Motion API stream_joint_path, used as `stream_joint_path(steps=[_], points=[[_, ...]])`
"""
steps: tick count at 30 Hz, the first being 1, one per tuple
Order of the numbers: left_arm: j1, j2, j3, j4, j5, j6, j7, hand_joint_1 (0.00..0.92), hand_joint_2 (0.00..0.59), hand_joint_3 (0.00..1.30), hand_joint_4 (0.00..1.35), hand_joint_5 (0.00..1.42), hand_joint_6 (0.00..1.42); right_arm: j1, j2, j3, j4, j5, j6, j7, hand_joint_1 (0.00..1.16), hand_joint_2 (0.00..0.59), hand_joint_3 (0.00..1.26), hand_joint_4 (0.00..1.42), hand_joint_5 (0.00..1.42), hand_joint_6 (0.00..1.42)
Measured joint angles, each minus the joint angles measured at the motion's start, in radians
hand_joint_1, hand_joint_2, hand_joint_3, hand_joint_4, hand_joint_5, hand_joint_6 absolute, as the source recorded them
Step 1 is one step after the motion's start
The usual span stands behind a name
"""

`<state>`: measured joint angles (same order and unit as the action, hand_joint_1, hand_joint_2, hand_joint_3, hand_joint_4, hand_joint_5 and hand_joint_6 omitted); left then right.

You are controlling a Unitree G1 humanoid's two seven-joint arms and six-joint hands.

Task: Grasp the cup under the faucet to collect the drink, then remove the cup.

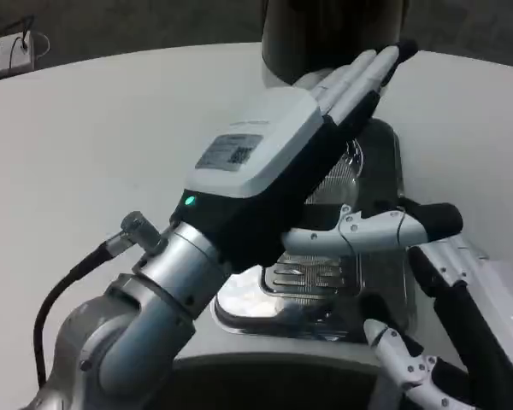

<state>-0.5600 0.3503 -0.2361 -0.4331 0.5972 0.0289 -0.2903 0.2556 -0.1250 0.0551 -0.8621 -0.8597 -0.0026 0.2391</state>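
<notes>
Cup can't be made out, likely hidden under left hand, flat and released over drip tray; right hand alongside, grip unclear.

— Which colours do we see?
— We see a white table, a shiny silver ribbed tray, and our left hand white with a green light.

Premises are presenting as a robotics test or demonstration area rather than a home. A round white table is standing on dark flooring, a drink dispenser with metal drip tray is sitting on it, and cabling is lying at far left.
</notes>
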Motion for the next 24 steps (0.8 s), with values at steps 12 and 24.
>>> stream_joint_path(steps=[12,24], points=[[-0.037,0.028,-0.012,0.012,0.005,-0.010,-0.036,0.000,0.060,0.00,0.00,0.03,0.01,-0.021,0.000,-0.002,0.030,0.064,0.044,0.000,0.24,0.459,0.03,0.00,0.00,0.09],[-0.039,0.034,-0.009,0.010,0.006,-0.010,-0.038,0.000,0.060,0.00,0.00,0.03,0.01,-0.106,0.011,0.014,0.077,0.106,0.089,-0.001,0.42,0.337,0.00,0.00,0.00,0.11]])
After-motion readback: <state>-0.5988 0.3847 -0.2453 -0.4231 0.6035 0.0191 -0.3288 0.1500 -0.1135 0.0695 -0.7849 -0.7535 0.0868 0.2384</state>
